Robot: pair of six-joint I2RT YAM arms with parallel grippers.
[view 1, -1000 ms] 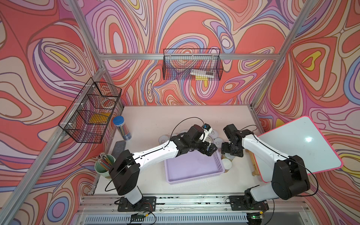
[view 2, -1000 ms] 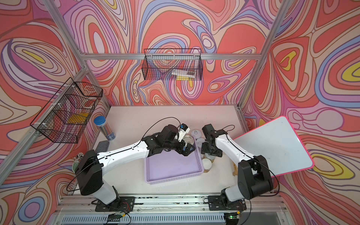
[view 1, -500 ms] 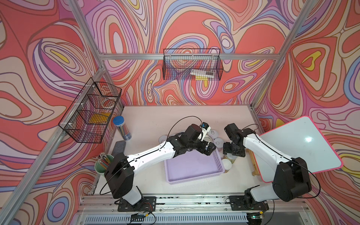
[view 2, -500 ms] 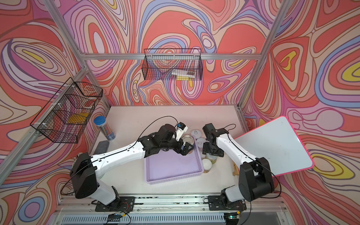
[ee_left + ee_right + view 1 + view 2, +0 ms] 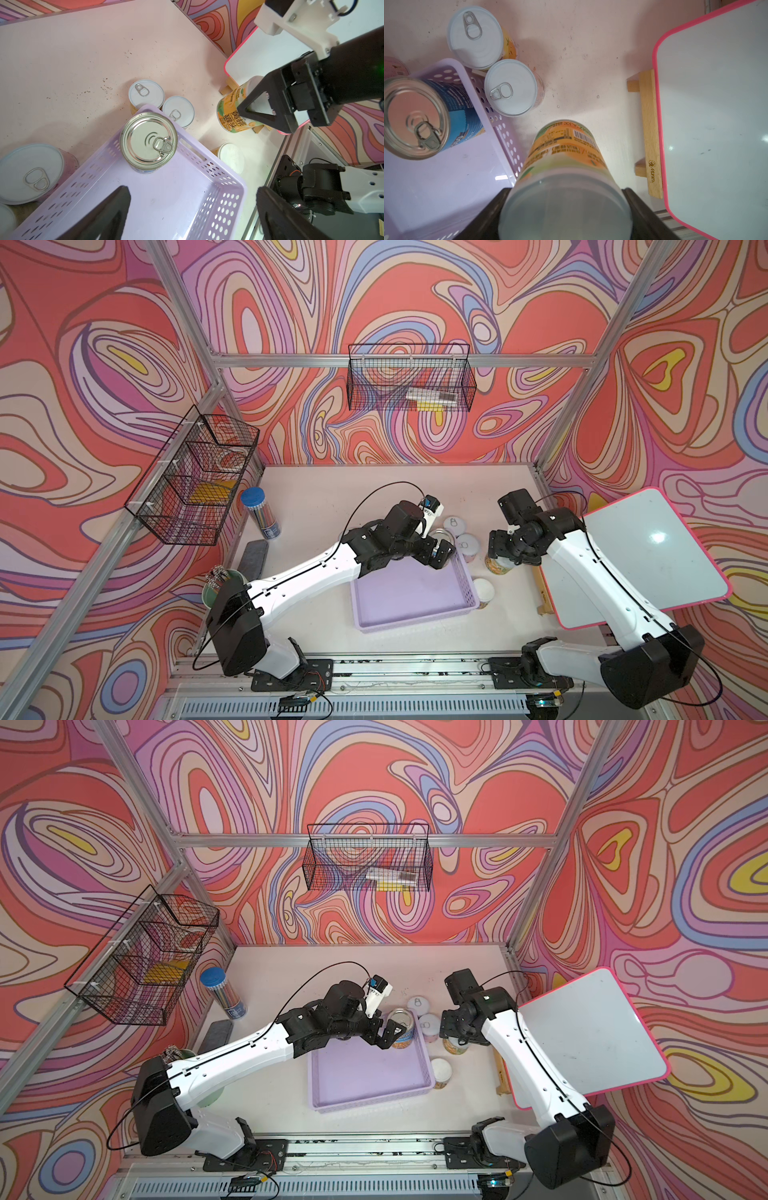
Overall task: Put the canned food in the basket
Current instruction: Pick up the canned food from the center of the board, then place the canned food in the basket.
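Right tool (image 5: 566, 193) clamped on yellow-label tin (image 5: 562, 149), just outside basket (image 5: 216, 209) wall. Left tool (image 5: 192, 189) gaping wide, empty, over basket floor.

Best, likely: raise tin clear of rim, set upright beside blue tin (image 5: 148, 141) standing in basket corner.

Count: seven tins visible. One inside, one held, five on tabletop (image 5: 62, 52), among them pink tin (image 5: 31, 172). One basket.

Bright, even, diffuse light falling from above in both top views; colours showing saturated. Whiteboard (image 5: 648, 556) carrying small glare spot. Left arm (image 5: 311, 572) casting soft, faint shadow on counter (image 5: 332, 497).

In left wrist view, left tool (image 5: 192, 190) showing dark and blurred in foreground, and pink can (image 5: 31, 172) softening at picture edge.

In right wrist view, near end of yellow-labelled can (image 5: 564, 155) in right tool (image 5: 564, 192) going out of focus. Basket (image 5: 425, 187) floor reflecting small highlight.
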